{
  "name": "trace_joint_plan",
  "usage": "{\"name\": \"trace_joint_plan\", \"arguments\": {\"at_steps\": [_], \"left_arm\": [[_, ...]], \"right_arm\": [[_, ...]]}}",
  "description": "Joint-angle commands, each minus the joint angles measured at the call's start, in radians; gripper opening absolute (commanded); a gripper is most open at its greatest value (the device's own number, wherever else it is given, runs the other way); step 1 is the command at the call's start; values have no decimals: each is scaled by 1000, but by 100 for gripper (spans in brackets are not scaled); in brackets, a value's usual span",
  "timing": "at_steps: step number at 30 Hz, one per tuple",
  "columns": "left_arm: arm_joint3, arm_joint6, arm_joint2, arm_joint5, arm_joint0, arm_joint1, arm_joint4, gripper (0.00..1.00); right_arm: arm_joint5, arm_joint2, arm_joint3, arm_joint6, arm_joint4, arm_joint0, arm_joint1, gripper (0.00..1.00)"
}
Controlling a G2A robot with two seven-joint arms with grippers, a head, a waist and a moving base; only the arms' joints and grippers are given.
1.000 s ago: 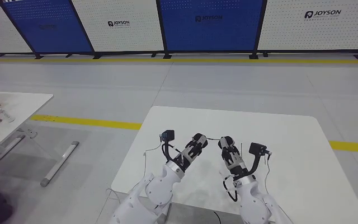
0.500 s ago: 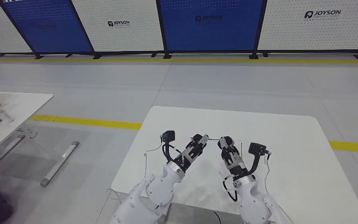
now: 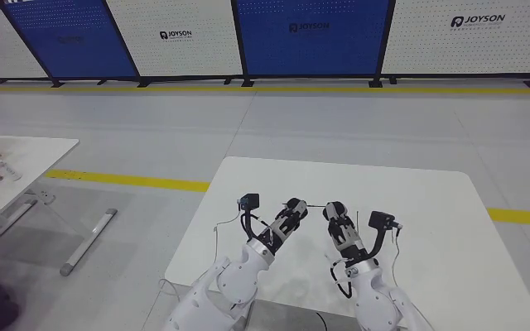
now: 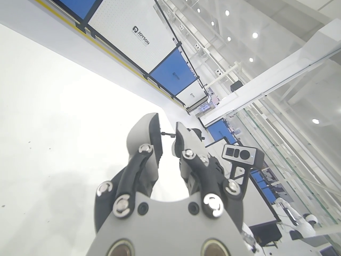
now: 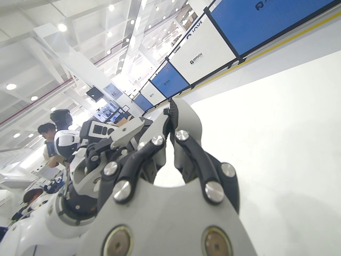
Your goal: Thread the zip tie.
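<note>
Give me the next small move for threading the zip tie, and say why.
Probably shut the left gripper on the zip tie: its free end lies between the open fingers, while the right gripper, shut, holds it farther along.

The table point(image 3: 414, 186) is smooth and matt; the left gripper point(image 4: 167, 127) is glossy plastic with ribbed pads point(image 4: 156, 139) and bright metal pins; the zip tie point(image 4: 168, 134) looks plastic

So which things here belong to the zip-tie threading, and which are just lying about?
Job: zip tie, pinched in right gripper; left gripper, open; white table.
Lying about: grey bar on floor; side table; partition panels.
</note>
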Motion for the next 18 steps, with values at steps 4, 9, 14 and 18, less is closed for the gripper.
{"name": "trace_joint_plan", "arguments": {"at_steps": [4, 9, 14, 18], "left_arm": [[1, -2, 1, 2, -1, 0, 1, 0], [2, 0, 3, 5, -1, -1, -1, 0], [1, 5, 7, 8, -2, -3, -11, 0], [1, 6, 7, 9, -2, -3, -9, 0]], "right_arm": [[-2, 1, 0, 1, 1, 0, 0, 0], [-5, 3, -1, 3, 8, 0, 0, 0], [-4, 6, -5, 2, 11, -3, 0, 0], [-5, 6, -5, 3, 13, -4, 0, 0]]}}
